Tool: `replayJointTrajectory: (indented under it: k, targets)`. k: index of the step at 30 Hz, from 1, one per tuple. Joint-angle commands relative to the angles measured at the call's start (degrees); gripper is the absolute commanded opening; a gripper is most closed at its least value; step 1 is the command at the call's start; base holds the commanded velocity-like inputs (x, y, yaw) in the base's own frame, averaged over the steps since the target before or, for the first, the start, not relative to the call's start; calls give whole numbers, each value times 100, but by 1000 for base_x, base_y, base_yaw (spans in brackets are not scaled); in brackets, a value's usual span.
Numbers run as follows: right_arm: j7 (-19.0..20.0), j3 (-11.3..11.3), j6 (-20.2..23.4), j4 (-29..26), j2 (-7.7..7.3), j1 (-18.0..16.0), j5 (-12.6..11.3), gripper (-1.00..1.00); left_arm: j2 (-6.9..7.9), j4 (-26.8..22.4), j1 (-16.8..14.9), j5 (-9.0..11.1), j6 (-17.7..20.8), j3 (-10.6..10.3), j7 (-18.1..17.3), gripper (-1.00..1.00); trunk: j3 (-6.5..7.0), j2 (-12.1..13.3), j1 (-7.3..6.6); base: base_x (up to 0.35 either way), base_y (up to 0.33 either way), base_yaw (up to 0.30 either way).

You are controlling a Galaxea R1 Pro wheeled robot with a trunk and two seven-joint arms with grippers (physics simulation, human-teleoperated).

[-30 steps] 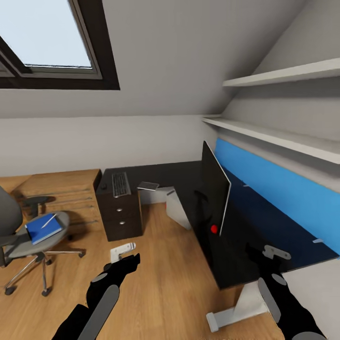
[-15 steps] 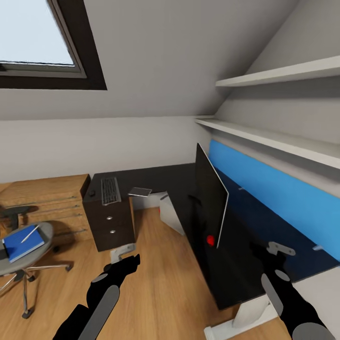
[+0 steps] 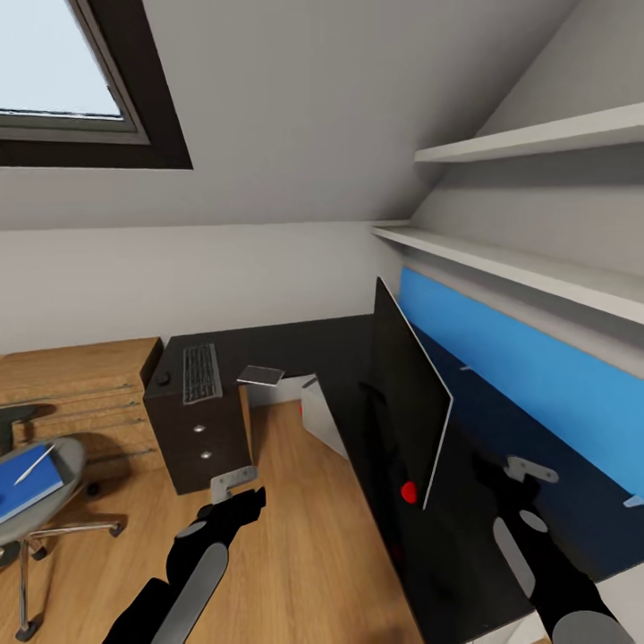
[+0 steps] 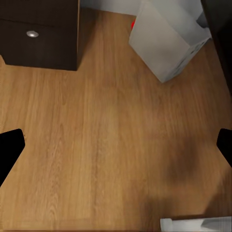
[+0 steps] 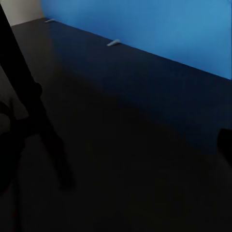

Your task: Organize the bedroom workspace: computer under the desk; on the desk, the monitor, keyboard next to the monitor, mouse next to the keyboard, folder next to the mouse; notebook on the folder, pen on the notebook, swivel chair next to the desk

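blue folder (image 3: pixel 25 483) on swivel chair (image 3: pixel 40 501), far from left tool (image 3: pixel 234 480)

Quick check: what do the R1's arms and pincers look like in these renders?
Both arms are matte black with light grey oval panels along the forearms. Left pincer has dark tapered fingers below a small grey bracket; right pincer is black with a similar grey bracket. No cables or markings visible.
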Motion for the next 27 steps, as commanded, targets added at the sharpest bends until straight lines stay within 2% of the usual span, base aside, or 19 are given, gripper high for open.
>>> replayJointTrajectory:
  k: [1, 5, 8, 22, 27]
  targets:
    - [-16, 13, -29, -7, 0, -5, -61, 100, 5, 18, -8, 44, 6, -17, 54, 100, -13, -13, 5, 127, 0, 0]
    - [-31, 22, -30, -42, 36, -6, -61, 100, 4, 84, -8, 38, 7, -21, 54, 100, -13, -13, 5, 60, 0, 1]
    - [-38, 31, -30, -60, 133, -8, -51, 100, 0, 111, -8, 34, 7, -18, 54, 100, -13, -13, 5, 15, 0, 145]
    - [-40, 48, -30, -64, 208, -11, -43, 100, -5, 125, -8, 35, 7, -21, 56, 100, -13, -13, 5, 1, 0, 264]
    - [-44, 235, -30, -64, 219, -9, -43, 100, -10, 131, -8, 43, 7, -21, 61, 100, -13, -13, 5, 0, 0, 276]
